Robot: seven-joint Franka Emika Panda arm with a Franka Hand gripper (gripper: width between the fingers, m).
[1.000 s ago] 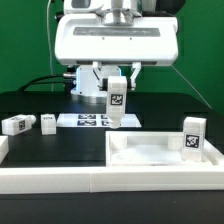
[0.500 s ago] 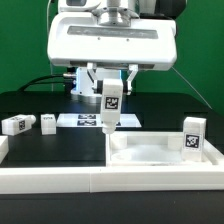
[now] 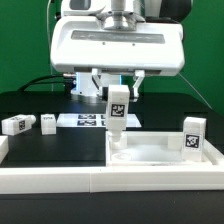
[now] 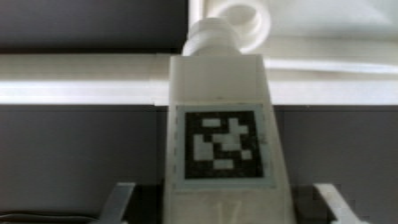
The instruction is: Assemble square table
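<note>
Step in hand: fitting a leg to the tabletop.
The claw clamps it upright over a tabletop corner, tip touching or just above; next, I reckon: seat it straight, then twist.

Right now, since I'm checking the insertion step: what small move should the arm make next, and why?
Probably lower it while moving it a little to the right, over the hole. The gripper holds the table leg upright, with its lower end at the square tabletop's corner on the exterior view's left. I cannot tell that it is seated yet.
</note>
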